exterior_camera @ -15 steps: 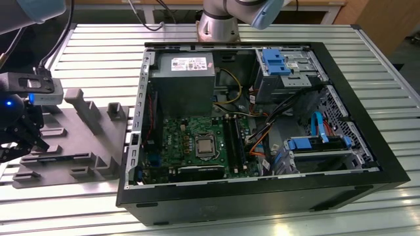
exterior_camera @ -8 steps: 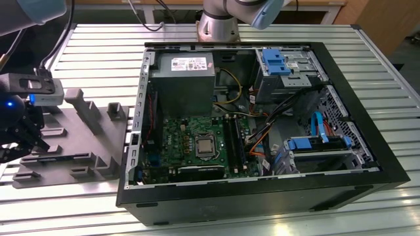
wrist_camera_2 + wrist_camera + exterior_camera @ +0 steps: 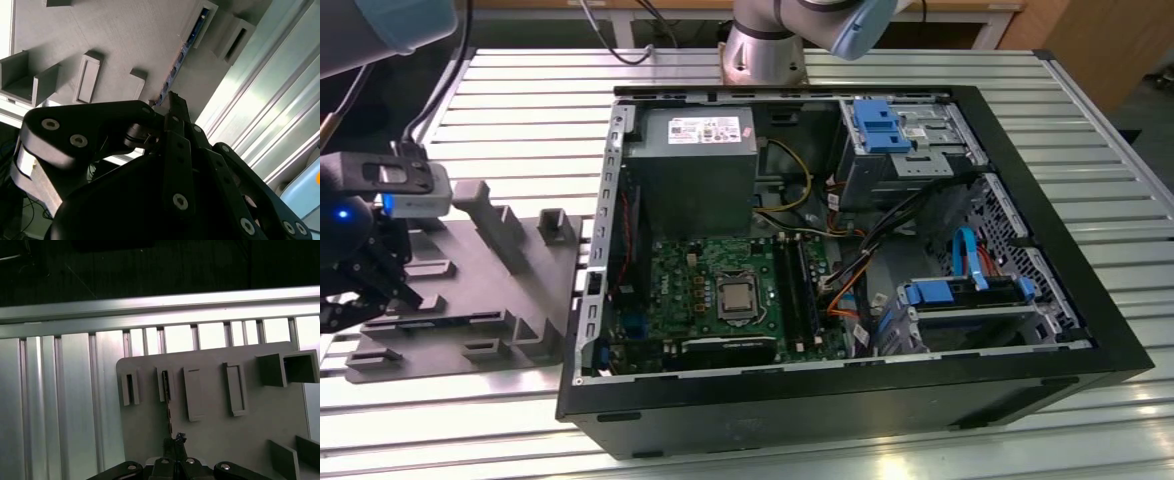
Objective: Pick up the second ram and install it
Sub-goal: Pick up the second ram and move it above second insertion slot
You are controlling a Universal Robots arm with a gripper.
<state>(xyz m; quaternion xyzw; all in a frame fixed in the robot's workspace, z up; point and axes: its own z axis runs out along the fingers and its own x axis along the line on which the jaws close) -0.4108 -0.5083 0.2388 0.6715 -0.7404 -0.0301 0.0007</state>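
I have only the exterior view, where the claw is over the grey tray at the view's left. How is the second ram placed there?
Observer: In the second wrist view the second ram stands on its edge in a slotted holder of the grey tray.
Operator: How near is the claw?
Observer: In both wrist views the claw is at the ram's near end, in line with it.
Operator: Which holder is it?
Observer: In the first wrist view, one other slotted holder sits between it and the tray's edge.

the second ram [image 3: 182, 57] sits in the tray [image 3: 467, 290], at the exterior view's left of the case [image 3: 854, 400].
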